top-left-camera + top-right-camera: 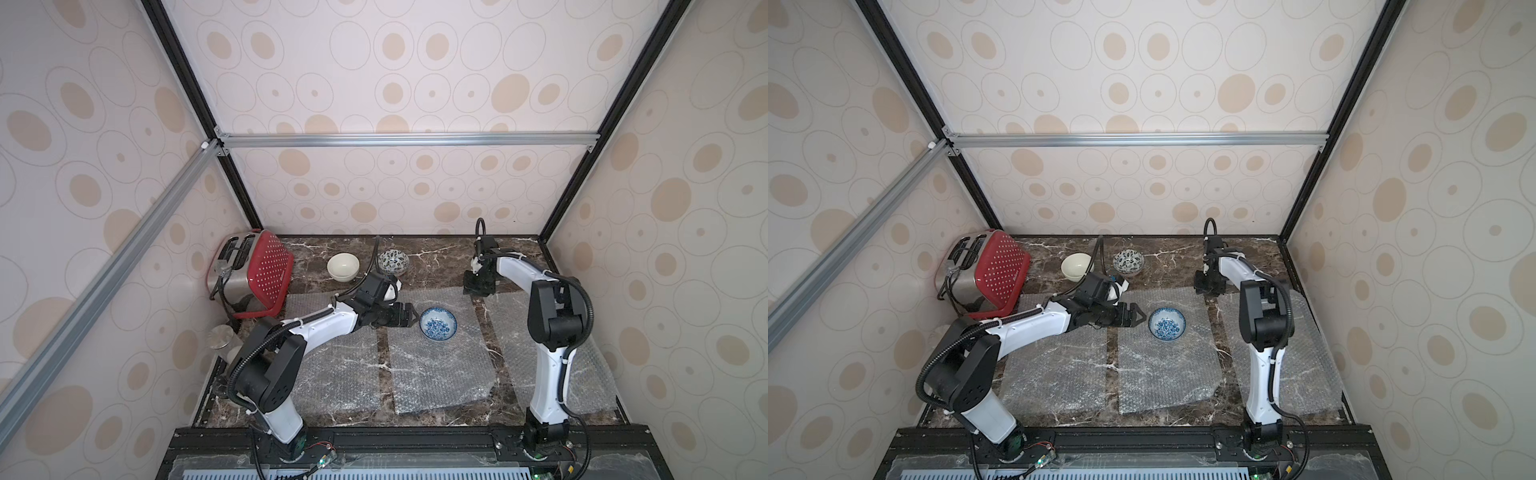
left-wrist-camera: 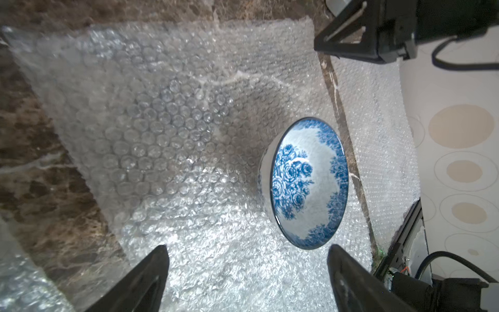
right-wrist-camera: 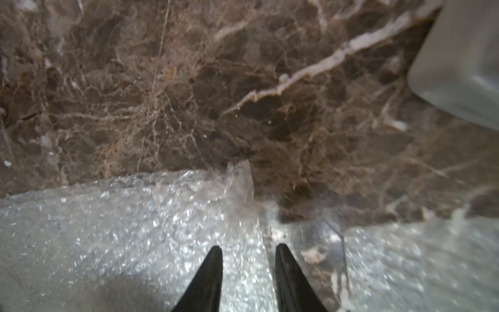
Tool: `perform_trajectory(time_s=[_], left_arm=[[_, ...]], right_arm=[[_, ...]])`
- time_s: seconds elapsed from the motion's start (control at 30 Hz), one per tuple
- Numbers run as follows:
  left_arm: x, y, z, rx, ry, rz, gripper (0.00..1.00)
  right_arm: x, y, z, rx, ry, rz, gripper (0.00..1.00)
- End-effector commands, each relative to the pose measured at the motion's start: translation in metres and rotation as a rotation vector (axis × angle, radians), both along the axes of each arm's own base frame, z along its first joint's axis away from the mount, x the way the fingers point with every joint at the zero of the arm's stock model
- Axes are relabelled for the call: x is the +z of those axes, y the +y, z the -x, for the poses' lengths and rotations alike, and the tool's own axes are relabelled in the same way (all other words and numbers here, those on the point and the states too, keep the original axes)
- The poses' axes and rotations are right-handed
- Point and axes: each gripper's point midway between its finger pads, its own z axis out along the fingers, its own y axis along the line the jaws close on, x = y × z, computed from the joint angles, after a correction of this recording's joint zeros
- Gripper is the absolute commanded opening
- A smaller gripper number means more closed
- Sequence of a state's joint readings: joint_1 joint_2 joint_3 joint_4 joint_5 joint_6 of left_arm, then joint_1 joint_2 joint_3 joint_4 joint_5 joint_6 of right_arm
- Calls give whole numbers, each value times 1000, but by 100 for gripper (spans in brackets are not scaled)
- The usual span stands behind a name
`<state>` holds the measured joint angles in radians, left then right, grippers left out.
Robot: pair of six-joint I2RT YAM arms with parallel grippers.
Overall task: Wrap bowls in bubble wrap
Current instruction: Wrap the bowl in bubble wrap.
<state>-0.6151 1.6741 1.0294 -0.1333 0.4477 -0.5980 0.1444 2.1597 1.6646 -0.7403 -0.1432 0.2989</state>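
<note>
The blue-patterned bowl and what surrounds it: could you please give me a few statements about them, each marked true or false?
1. The blue-patterned bowl stands upright on the middle bubble wrap sheet. True.
2. The left end effector is clamped on that bowl. False: its jaws stand open beside the bowl and hold nothing.
3. The cream bowl and the leaf-patterned bowl rest on the bare marble tabletop, off the wrap. True.
4. The right end effector holds the cream bowl. False: it is at the far edge of the wrap, jaws apart, with no bowl between them.
</note>
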Motion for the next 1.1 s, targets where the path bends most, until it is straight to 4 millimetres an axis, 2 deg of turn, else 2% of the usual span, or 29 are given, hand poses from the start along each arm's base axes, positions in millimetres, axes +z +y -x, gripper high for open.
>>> perform_trajectory(time_s=[0.0,0.27,0.37,0.47,0.57,0.67,0.9,1.07], left_arm=[[15,-19,6,-41,-31,41,89],[8,-33,15,-63,-8,35,83],[7,-33,14,-59,-5,33,81],[4,-34,13,-51,2,37,77],[-2,-40,15,-57,19,52,73],[-7,-46,18,-71,32,51,70],[-17,-47,19,-77,42,28,68],[-22,-48,18,-75,49,24,68]], right_arm=[[-2,1,-2,14,23,-23,36],[-12,5,-12,69,1,-80,34],[-17,8,-10,90,26,-96,29],[-13,15,-9,97,17,-141,19],[0,21,-8,98,-10,-175,11],[20,23,-6,97,-47,-196,8],[68,25,10,105,-139,-225,7],[88,29,27,122,-170,-257,7]])
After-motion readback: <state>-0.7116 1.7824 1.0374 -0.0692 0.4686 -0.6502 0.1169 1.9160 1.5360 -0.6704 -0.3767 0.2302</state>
